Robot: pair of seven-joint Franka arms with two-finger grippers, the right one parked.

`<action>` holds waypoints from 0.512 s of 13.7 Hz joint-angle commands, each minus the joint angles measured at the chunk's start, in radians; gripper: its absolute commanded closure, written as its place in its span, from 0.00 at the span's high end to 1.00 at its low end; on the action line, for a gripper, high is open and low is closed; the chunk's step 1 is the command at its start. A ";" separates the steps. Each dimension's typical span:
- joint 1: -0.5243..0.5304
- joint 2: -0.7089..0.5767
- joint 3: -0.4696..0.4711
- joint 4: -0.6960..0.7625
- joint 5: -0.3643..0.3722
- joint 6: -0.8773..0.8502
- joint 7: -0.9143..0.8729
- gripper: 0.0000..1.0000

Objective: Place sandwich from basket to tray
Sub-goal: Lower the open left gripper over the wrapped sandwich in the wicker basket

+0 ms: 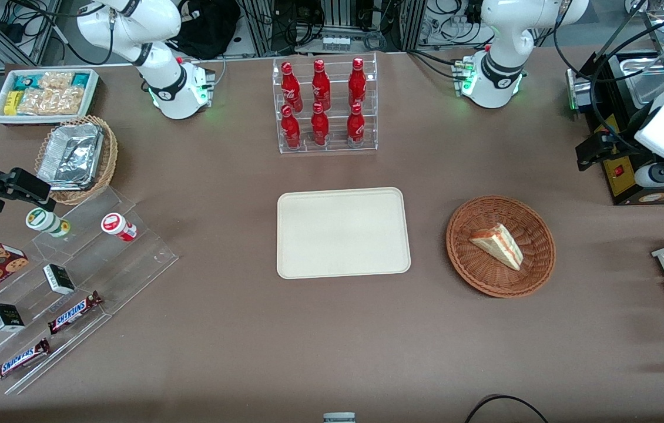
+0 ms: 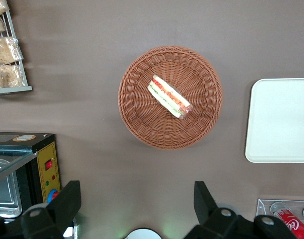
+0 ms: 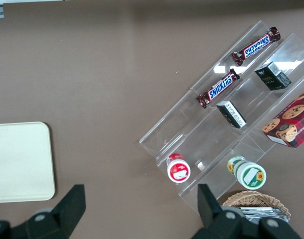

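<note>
Brown bench [image 1: 332,329], bare between tray [image 1: 343,232] and basket [image 1: 500,245]. Tray flat in mid-bench, rim clear all round, nearer the front camera than a rack of red bottles [image 1: 326,106]. Sandwich [image 1: 497,245] inside the basket, long axis diagonal, narrow tip toward the front camera. Tool [image 2: 137,209] high above the bench near the basket, fingers spread wide, gripping nothing.

The gripper [image 2: 134,201] is held high above the table [image 1: 250,329], fingers [image 2: 67,199] spread wide apart, with nothing between them. The basket [image 2: 142,124] is located ahead of the fingertips, well apart from them. The sandwich [image 2: 170,96] is lying in the basket. The tray [image 2: 281,124] is set beside the basket, toward the parked arm's end, not touching it.
</note>
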 commanded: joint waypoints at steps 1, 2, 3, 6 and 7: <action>0.007 -0.002 -0.003 -0.002 -0.004 -0.051 0.006 1.00; 0.009 -0.002 -0.003 -0.002 -0.004 -0.052 0.006 1.00; 0.036 0.003 -0.006 -0.003 -0.001 -0.050 0.006 1.00; 0.062 0.018 -0.019 -0.069 0.001 0.005 0.004 1.00; 0.061 0.020 -0.019 -0.119 -0.002 0.063 -0.003 1.00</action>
